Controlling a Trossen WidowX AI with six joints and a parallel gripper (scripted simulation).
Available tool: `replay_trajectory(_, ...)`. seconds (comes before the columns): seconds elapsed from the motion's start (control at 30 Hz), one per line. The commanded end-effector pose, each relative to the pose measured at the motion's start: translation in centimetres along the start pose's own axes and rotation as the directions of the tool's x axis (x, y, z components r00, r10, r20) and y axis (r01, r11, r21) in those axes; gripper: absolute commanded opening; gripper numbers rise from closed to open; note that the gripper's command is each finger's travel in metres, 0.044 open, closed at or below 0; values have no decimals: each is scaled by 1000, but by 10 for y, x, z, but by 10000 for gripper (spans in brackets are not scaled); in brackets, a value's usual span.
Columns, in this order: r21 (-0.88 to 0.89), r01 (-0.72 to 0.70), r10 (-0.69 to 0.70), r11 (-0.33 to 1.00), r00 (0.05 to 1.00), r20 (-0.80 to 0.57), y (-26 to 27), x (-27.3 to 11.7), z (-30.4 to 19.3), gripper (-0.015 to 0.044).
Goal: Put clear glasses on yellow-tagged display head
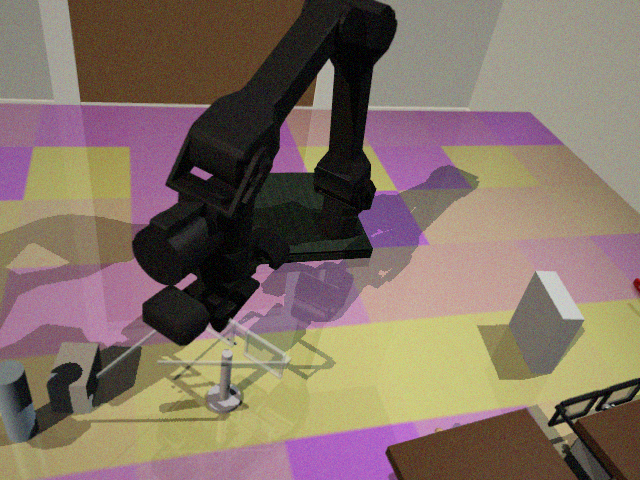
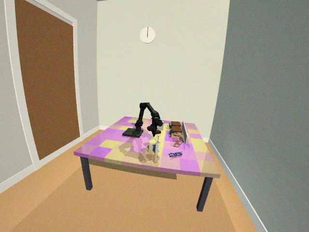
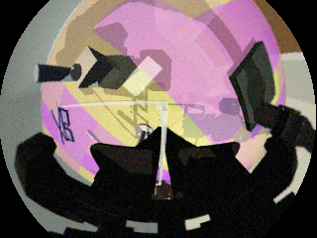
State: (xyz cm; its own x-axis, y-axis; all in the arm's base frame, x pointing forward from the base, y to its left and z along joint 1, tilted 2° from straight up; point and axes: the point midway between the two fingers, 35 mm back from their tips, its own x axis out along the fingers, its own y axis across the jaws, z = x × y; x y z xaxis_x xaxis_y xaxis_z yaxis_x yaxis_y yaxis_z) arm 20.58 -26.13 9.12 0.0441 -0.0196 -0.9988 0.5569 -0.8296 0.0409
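Observation:
The clear glasses (image 1: pixel 263 341) (image 3: pixel 163 124) hang in the air with temples open, reaching left in the top view. My gripper (image 1: pixel 222 328) (image 3: pixel 161 129) is shut on their frame. A brown block-like head (image 1: pixel 480 444) (image 2: pixel 176 129) stands at the lower right of the top view, well away from the glasses. A second brown one (image 1: pixel 615 428) (image 2: pixel 175 123) is beside it, with dark glasses (image 1: pixel 599 396) at its front. The yellow tag cannot be made out, nor the noses and ears.
A thin post on a round base (image 1: pixel 225 374) is close to the held glasses; one temple crosses it in view. A beige block (image 1: pixel 82 384) and grey-blue cylinder (image 1: pixel 18 403) (image 3: pixel 52 72) stand left, a white box (image 1: pixel 542 325) right. Blue glasses (image 2: pixel 175 154) and orange glasses (image 2: pixel 178 143) lie near an upright panel (image 2: pixel 184 132).

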Motion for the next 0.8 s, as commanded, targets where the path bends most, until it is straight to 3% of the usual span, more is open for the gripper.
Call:
replay_trajectory(0.0,-3,-2,2,1000,1000,-3,0,6,0,0)
replay_trajectory(0.77,-3,-1,1,1000,1000,-2,-12,6,9,0)
